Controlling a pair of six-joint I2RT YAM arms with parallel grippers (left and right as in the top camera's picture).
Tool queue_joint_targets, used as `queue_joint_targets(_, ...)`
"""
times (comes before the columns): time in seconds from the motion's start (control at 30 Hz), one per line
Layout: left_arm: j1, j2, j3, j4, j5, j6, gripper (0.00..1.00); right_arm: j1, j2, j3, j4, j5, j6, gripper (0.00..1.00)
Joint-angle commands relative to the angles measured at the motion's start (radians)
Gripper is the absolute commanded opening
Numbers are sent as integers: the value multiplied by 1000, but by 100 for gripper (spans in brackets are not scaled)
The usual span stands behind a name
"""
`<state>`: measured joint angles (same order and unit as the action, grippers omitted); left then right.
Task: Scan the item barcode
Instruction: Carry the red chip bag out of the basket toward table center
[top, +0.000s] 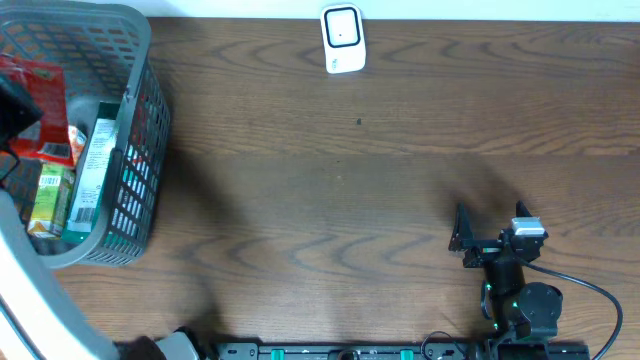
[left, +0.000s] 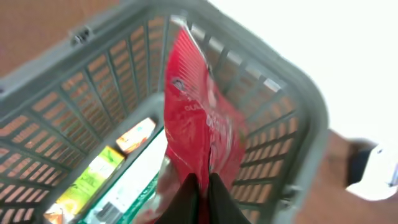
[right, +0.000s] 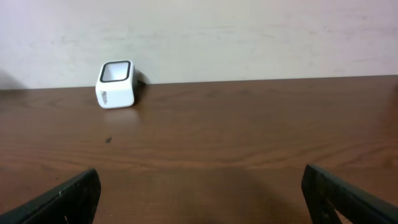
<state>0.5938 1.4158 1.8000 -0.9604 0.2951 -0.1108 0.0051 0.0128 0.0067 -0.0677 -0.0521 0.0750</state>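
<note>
While the left gripper pinched one edge of the red packet, that packet was inside the grey basket at the table's left end, above the cartons. Judging by this, the pick-up was in hand; next it needed lifting clear of the rim and carrying to the white scanner at the far edge. The right gripper sat near right, fingers spread, empty.

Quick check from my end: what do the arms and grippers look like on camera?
The right arm is black with small green lights, a pale grey camera block at the wrist and a black cable looping off its base. The right gripper and left gripper have plain black fingers. No markings are legible.
</note>
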Motion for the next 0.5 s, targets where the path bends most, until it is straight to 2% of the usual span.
queue_joint_targets(0.0, -3, -89, 24, 25, 106, -99, 7, 10, -5, -1, -4, 2, -2, 99)
queue_joint_targets(0.2, -31, -174, 24, 26, 401, -199, 8, 10, -5, -1, -4, 2, -2, 99)
queue_joint_targets(0.3, -117, -172, 23, -20, 529, -198, 7, 10, -5, -1, -4, 2, -2, 99)
queue_joint_targets(0.47, -302, -145, -11, -56, 526, -163, 7, 10, -5, -1, -4, 2, -2, 99)
